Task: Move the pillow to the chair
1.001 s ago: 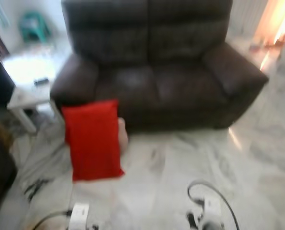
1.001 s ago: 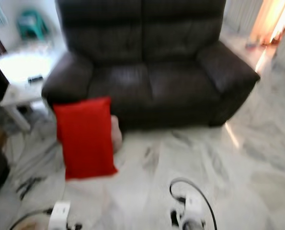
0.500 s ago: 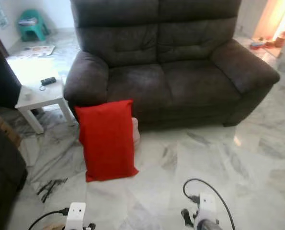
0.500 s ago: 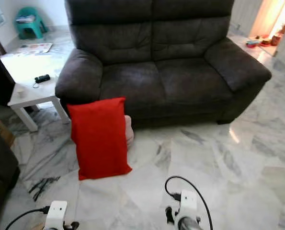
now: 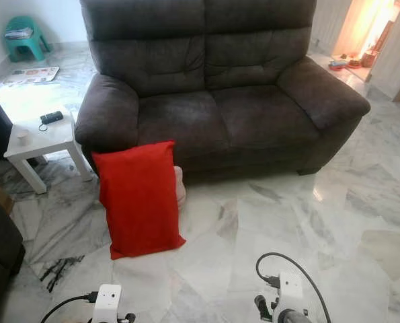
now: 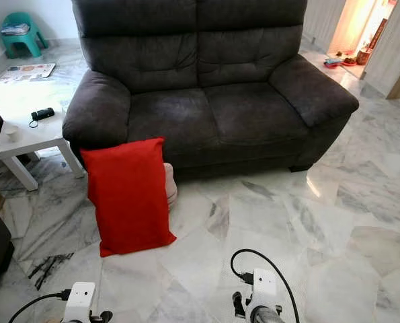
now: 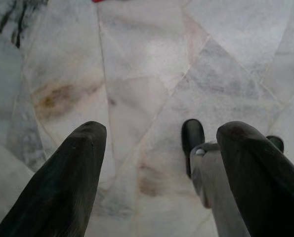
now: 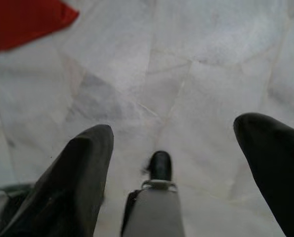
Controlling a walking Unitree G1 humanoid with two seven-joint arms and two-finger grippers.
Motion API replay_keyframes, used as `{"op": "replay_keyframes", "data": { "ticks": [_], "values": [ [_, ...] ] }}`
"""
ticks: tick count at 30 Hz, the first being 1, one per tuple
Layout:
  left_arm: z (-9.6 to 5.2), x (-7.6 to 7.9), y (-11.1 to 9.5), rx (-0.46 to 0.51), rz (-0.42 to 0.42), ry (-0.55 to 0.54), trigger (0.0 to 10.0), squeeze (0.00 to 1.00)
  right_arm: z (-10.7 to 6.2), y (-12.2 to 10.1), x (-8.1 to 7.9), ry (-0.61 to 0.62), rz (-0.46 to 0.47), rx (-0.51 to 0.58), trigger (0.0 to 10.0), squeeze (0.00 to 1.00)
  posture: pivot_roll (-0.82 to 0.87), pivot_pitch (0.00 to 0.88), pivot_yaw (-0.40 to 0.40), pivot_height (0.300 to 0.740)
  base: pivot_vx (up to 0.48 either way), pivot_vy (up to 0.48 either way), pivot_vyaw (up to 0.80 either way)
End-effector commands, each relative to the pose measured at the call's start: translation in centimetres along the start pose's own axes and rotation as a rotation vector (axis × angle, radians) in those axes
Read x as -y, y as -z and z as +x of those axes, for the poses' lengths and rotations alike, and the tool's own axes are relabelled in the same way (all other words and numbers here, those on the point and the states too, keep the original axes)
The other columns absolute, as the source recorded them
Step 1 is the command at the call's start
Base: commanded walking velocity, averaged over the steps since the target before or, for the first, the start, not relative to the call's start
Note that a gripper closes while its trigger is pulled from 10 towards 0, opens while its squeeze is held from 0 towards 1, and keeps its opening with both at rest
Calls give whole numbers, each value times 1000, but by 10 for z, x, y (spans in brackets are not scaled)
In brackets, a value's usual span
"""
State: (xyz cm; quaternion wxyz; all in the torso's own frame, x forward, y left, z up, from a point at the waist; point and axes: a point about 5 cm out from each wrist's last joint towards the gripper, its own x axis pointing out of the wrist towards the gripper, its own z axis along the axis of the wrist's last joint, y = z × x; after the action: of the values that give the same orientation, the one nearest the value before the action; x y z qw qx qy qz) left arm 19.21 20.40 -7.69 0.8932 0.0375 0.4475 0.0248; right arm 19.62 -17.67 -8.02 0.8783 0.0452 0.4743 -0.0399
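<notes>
Red pillow [image 5: 140,199] leans against the sofa [image 5: 213,94] front, left-center, so it stands upright. Left gripper [image 7: 156,173] and right gripper [image 8: 174,163] hang wide open, empty.

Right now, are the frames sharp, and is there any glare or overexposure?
Left eye view: sharp on the red rectangular fabric pillow; the white side table is washed out. Right eye view: the orange-lit doorway is overexposed. Wrist views: the near black end effector fingers are soft.

Count: one red pillow [image 5: 139,198], one dark two-seat sofa [image 5: 213,87], one white worktop [image 5: 35,134] carrying two small items, one teal stool [image 5: 23,37].
</notes>
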Motion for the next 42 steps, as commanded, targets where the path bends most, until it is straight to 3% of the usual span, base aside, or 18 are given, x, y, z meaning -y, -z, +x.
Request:
{"op": "replay_keyframes", "data": {
  "ticks": [1,12,25,35,42],
  "values": [
    [-2,-2,9,-27,-2,-1,10000,0,1,-3,-3,-10,-1,7,10000,0,31,0,8,740,247,0,0],
    [-1,-1,9,-30,-2,4,10000,0,0,-3,-2,2,22,12,10000,0,29,0,7,740,254,0,0],
    [-1,-1,9,-31,-3,5,10000,0,1,-5,-2,-6,-42,19,10000,0,29,0,7,740,294,0,0],
    [-2,-1,9,-33,-4,6,10000,0,0,-5,-2,-10,-51,12,10000,0,32,0,4,740,294,0,763],
    [-2,-1,9,-32,-2,6,10000,0,0,-4,-2,-6,-6,20,10000,0,30,0,5,740,295,0,0]
  ]
}}
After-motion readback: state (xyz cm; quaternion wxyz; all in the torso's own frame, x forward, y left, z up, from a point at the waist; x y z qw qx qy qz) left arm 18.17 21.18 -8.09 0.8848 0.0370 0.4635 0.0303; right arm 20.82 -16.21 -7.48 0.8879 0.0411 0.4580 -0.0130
